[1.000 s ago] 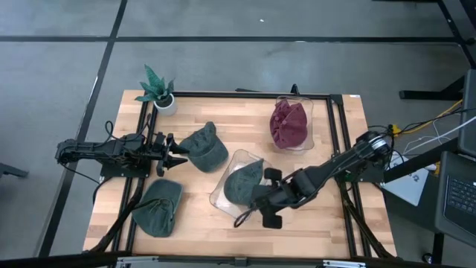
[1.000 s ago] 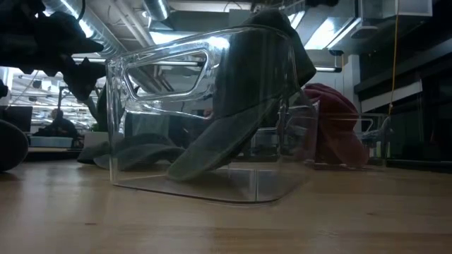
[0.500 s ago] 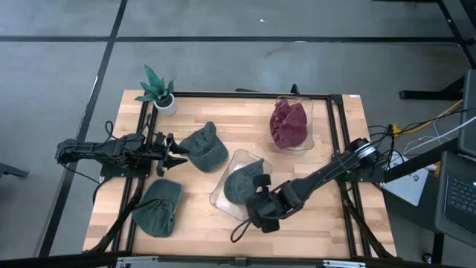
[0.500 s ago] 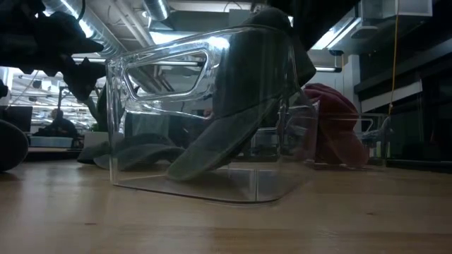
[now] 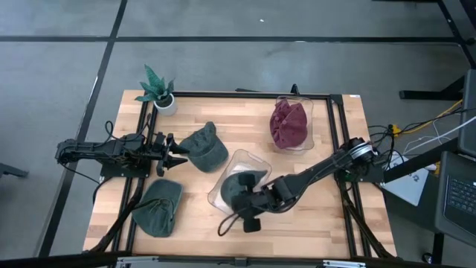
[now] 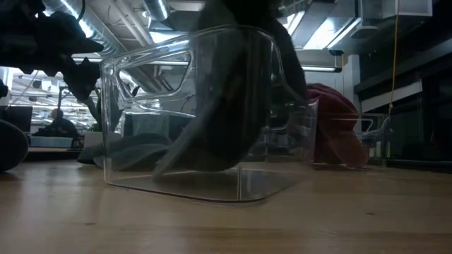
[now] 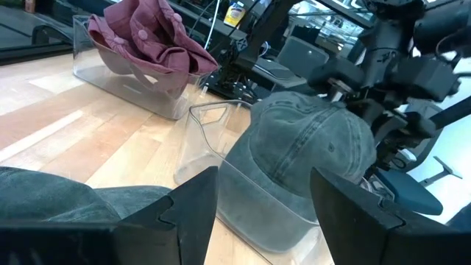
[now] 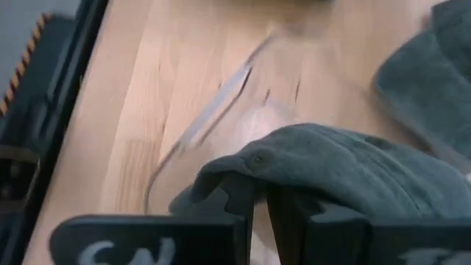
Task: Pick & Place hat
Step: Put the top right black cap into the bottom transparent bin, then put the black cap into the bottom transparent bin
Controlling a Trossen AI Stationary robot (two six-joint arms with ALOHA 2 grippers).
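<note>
1. Pushing down into the clear bin (image 5: 236,167), the right gripper (image 5: 251,202) is seen low and centre in the high view, further left than a moment ago, when it sat just beside the bin's right-hand rim.
2. A green hat (image 5: 239,190) is pinched between nearly closed fingers; in the right wrist view the cloth (image 8: 346,165) is folded over the fingertips.
3. The hat is placed in the bin, partly over its lower rim; in the low view the dark shape (image 6: 226,106) is now spread deeper behind the clear wall, and the bin has been nudged slightly left.
4. Judged from this, the placing step is nearly done; release and withdrawal are what remain.
5. The left gripper (image 5: 169,153) is parked at centre left of the high view, fingers half open, nothing held, beside a second green hat (image 5: 204,147).
6. A third green hat (image 5: 158,206) is left at lower left, a red hat (image 5: 288,123) in another bin (image 5: 306,105) at upper right.
</note>
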